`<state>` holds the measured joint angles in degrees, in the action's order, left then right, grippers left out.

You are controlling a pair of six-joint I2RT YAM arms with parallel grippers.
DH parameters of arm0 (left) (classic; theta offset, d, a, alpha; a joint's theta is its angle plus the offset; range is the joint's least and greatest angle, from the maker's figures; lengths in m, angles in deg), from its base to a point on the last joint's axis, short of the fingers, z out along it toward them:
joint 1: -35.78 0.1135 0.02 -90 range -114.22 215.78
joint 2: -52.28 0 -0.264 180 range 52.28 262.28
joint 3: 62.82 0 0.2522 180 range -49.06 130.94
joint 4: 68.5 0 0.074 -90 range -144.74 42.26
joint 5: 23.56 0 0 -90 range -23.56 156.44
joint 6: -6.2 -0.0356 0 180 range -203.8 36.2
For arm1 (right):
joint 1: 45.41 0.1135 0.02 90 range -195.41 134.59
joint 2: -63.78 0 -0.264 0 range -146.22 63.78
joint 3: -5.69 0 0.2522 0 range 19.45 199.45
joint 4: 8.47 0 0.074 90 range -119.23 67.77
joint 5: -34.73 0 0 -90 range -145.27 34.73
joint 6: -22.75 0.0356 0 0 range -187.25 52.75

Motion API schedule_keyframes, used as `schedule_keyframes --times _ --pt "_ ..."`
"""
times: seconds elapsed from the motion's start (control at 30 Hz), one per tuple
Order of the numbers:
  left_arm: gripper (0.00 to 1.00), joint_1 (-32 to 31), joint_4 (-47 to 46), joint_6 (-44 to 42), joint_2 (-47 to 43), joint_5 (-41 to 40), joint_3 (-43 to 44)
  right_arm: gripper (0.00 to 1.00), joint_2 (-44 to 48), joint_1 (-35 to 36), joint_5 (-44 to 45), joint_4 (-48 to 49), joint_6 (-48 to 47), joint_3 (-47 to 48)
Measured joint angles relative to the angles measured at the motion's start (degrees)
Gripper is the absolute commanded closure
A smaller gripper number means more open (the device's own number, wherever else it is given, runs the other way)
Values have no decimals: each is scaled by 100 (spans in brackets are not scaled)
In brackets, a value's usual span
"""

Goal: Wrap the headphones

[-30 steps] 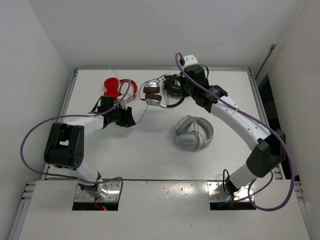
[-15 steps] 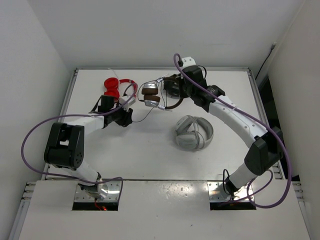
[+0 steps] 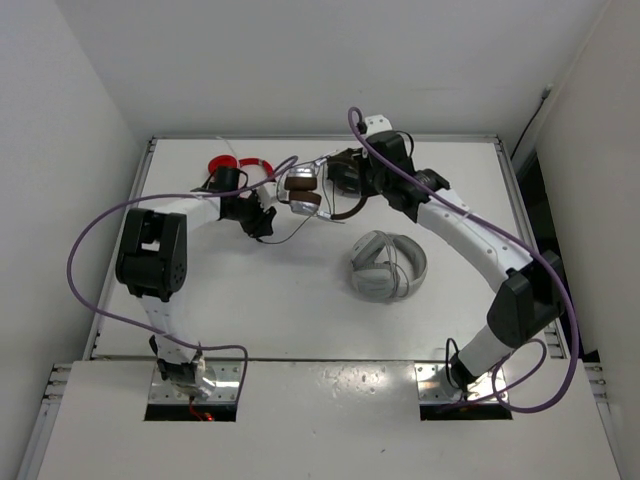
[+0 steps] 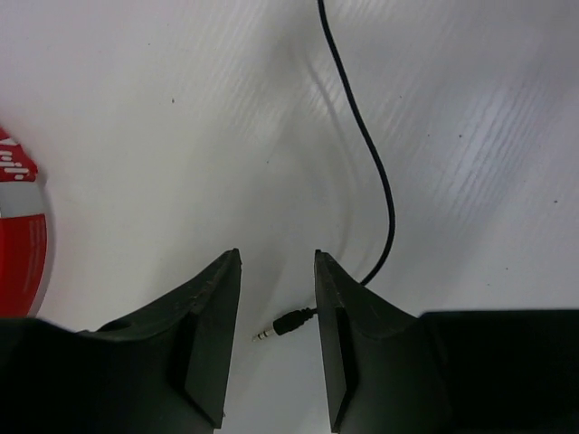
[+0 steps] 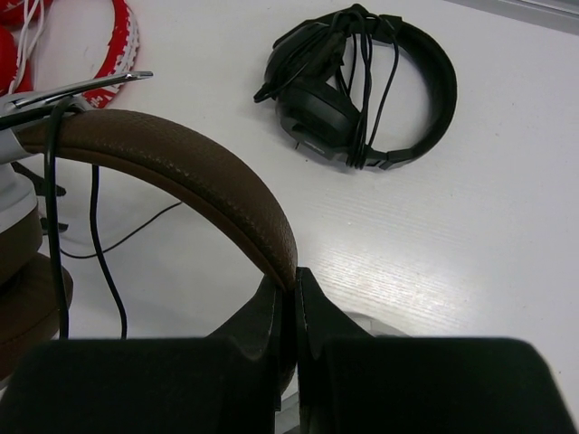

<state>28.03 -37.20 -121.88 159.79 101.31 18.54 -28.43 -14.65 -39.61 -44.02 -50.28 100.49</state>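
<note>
Right wrist: headphones pinched tight by the brown headband in my right gripper; my left gripper stands part open, cable plug lying between its fingers.

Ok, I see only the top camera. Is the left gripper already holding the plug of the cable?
Observer: Not yet. In the left wrist view the plug lies on the table inside the open left gripper, not clamped.
Operator: And the right gripper, does it truly grip?
Observer: Yes, its jaws are shut on the headphones, at the brown headband.
Operator: What is the dark thing by the right arm?
Observer: A black headset, its cable wound around it, lying on the table.
</note>
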Motion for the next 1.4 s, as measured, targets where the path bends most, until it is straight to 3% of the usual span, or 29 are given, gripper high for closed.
schedule_keyframes --times 0.47,0.93,1.4 --pt "57 256 1646 -1491 205 284 437 100 -4 -144 -103 -22 24 0" --pt "57 254 1482 -1873 352 -358 525 100 -55 -142 -138 -92 28 0" --pt "57 195 1958 -2310 625 90 1088 100 -68 -144 -291 -105 63 120"
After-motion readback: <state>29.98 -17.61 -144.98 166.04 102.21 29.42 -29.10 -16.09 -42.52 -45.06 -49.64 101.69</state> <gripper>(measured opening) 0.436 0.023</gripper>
